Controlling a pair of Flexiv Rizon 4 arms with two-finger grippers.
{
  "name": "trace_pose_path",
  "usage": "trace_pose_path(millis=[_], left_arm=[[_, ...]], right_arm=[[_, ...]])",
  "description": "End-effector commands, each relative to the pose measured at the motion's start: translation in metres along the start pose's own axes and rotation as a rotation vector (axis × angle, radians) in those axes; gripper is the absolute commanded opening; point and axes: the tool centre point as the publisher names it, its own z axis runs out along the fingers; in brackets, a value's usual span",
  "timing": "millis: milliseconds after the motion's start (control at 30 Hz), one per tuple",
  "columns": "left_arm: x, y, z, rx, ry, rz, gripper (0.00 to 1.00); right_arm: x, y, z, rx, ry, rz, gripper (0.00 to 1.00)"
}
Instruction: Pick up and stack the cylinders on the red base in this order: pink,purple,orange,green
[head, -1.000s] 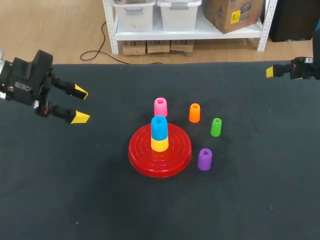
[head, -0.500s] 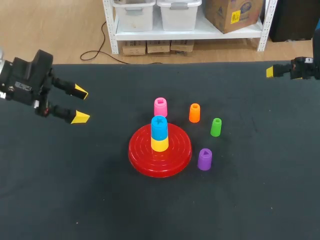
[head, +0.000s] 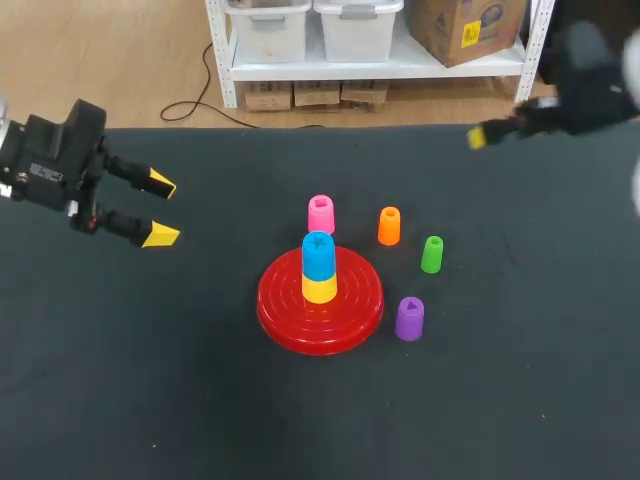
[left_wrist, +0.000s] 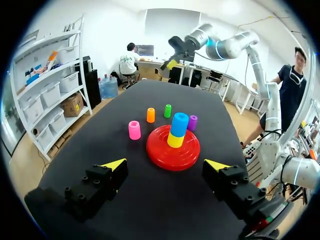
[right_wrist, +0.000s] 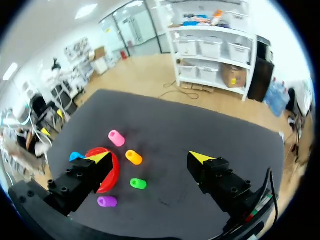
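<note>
Black, seemingly cloth-covered table (head: 150, 380) bears the red base (head: 355, 300).

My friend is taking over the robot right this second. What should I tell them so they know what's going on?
Left gripper: open, empty, over the table's left side.
Right gripper: open, empty, over the table's far right part.
Red base: holds a yellow cylinder with a blue cylinder on top.
Upright on the table: pink cylinder behind the base; orange cylinder, green cylinder and purple cylinder to its right.
Done: none of the four stacked.
Left: pink, purple, orange, green, in that order.
</note>
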Motion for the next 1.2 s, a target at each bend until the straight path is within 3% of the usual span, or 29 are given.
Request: trace_pose_path(millis=[33,100,233,433,533,800,1200], left_arm=[[0.001,0.000,0.000,-0.001,-0.002,0.002,1.00],[0.001,0.000,0.000,-0.001,-0.002,0.002,1.00],[0.001,0.000,0.000,-0.001,-0.002,0.002,1.00],[0.001,0.000,0.000,-0.001,-0.002,0.002,1.00],[0.001,0.000,0.000,-0.001,-0.002,0.002,1.00],[0.001,0.000,0.000,-0.001,-0.002,0.002,1.00],[0.001,0.000,0.000,-0.001,-0.002,0.002,1.00]], right_arm=[[-0.027,0.030,0.055,0.081,0.192,-0.075,1.00],[-0.028,0.044,0.072,0.084,0.265,-0.117,1.00],[-0.023,0.071,0.097,0.084,0.329,-0.187,1.00],[-0.010,0.092,0.127,0.089,0.421,-0.253,1.00],[-0.003,0.095,0.142,0.134,0.512,-0.272,1.00],[-0.007,0.104,0.165,0.179,0.521,-0.303,1.00],[-0.007,0.107,0.165,0.182,0.530,-0.323,1.00]])
